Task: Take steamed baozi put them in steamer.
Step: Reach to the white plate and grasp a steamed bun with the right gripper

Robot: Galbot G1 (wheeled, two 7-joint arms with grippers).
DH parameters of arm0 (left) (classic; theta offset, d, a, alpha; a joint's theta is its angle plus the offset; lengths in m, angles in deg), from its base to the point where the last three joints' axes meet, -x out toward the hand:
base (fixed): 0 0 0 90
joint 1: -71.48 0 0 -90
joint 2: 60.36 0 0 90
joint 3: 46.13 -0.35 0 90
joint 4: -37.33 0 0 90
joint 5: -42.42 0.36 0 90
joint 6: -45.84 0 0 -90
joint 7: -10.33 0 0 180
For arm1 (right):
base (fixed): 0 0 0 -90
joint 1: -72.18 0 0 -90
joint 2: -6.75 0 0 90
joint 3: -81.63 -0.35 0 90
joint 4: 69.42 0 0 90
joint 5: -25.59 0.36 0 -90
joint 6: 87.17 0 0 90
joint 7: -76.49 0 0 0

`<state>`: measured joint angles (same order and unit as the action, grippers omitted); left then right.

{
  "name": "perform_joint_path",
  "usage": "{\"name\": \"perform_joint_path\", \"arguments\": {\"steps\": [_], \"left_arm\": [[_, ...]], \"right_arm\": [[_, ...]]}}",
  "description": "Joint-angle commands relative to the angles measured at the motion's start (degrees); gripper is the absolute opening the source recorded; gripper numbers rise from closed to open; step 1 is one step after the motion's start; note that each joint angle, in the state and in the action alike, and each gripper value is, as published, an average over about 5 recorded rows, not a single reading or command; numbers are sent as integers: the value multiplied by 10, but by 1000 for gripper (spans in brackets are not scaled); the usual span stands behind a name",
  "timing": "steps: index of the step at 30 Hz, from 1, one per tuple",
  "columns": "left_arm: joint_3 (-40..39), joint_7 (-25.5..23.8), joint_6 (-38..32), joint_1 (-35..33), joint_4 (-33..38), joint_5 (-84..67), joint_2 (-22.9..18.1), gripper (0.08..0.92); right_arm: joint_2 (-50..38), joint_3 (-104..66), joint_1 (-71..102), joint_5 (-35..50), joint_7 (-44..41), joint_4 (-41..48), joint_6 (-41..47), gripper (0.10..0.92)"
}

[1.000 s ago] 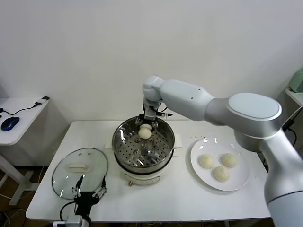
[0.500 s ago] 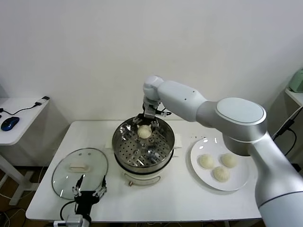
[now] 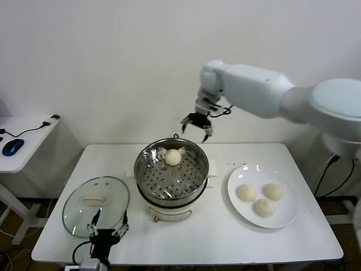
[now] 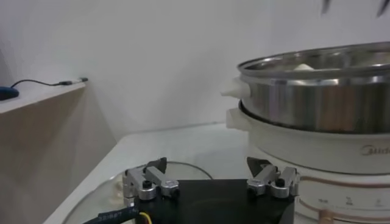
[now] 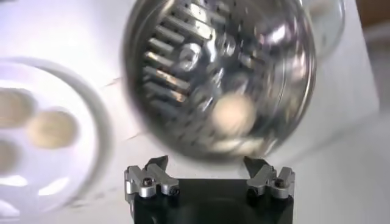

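One baozi (image 3: 172, 157) is sitting on the perforated tray at the far side of the steamer (image 3: 171, 172), clear of my fingers. My right gripper (image 3: 197, 125) is hanging above and behind the steamer's far rim, jaws wide, holding nothing. Three more baozi (image 3: 260, 199) are waiting clustered on the white plate (image 3: 285, 217), on the steamer's right. I'm reading this as the gap between drop one and pick two. Next move calls for swinging right and down over the plate, centring on a single bun, closing gently. My left gripper (image 3: 105, 231) is parked at the table's near edge by the glass lid (image 3: 96, 202), jaws open, empty.
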<state>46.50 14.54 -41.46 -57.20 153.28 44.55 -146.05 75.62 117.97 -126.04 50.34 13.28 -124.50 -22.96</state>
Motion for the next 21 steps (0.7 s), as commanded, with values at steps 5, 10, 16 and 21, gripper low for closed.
{"name": "perform_joint_path", "arguments": {"steps": [5, 10, 16, 21], "left_arm": [[6, 0, 1, 3, 2, -4, 1, 823], [6, 0, 2, 4, 0, -4, 0, 823], [8, 0, 2, 2, -2, -4, -2, 823], [10, 1, 0, -3, -3, -3, -3, 823]], "right_arm": [[-301, 183, -54, 129, 85, -284, 351, 823], [-310, 104, 53, 114, 119, -264, 397, 823], [-275, 16, 177, 82, 139, -203, 420, 823], [-236, -41, 242, 57, 150, -149, 426, 823]]}}
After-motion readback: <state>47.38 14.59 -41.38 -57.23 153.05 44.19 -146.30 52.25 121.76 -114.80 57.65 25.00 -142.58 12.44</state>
